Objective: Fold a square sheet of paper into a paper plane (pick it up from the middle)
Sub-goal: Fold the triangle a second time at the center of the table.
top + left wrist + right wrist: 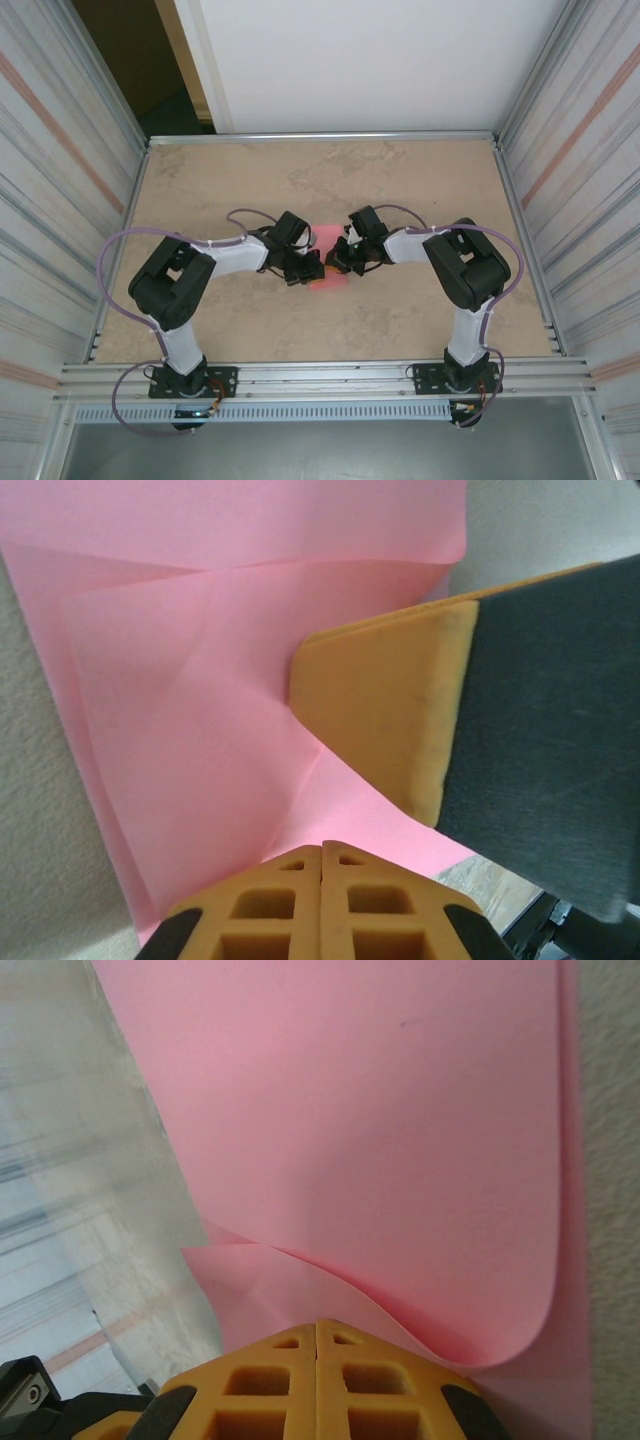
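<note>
The pink sheet of paper (326, 240) lies on the table's middle, partly covered by both grippers. In the left wrist view the paper (200, 680) shows straight creases and a folded layer along its far edge. My left gripper (322, 846) is shut, its joined tips resting on the paper with nothing visible between them. From the right, one orange finger (385, 705) of the right gripper presses flat on the same sheet. In the right wrist view a flap of the paper (380, 1130) lies under the tips of my shut right gripper (317, 1322). From above, the left gripper (313, 270) and right gripper (337, 262) nearly touch.
The beige table (400, 180) is boxed in by ribbed metal walls on the left (60, 180) and right (590, 180) and a white panel at the back. An aluminium rail (330, 375) runs along the near edge by the arm bases.
</note>
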You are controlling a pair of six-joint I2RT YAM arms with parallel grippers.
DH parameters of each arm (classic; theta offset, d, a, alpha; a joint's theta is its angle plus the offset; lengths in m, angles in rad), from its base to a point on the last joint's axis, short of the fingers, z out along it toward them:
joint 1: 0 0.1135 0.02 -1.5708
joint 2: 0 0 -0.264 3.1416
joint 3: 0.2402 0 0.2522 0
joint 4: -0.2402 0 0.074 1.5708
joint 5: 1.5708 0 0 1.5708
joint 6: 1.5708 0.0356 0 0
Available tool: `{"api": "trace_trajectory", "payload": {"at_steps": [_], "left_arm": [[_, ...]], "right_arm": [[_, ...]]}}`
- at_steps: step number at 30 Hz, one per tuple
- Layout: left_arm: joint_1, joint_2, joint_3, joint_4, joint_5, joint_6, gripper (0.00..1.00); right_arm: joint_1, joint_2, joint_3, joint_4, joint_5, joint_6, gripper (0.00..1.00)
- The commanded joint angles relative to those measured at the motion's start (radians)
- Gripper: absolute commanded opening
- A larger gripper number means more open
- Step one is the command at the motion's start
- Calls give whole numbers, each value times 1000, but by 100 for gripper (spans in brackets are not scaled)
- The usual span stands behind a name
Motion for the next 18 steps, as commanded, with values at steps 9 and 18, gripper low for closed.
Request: {"api": "trace_trajectory", "payload": {"at_steps": [9,18], "left_arm": [[-6,27,9,-43,-23,55,5],[-4,26,0,-60,-39,71,4]], "right_arm": [[2,93,-37,-142,103,23,0],[2,99,-37,-152,104,20,0]]}}
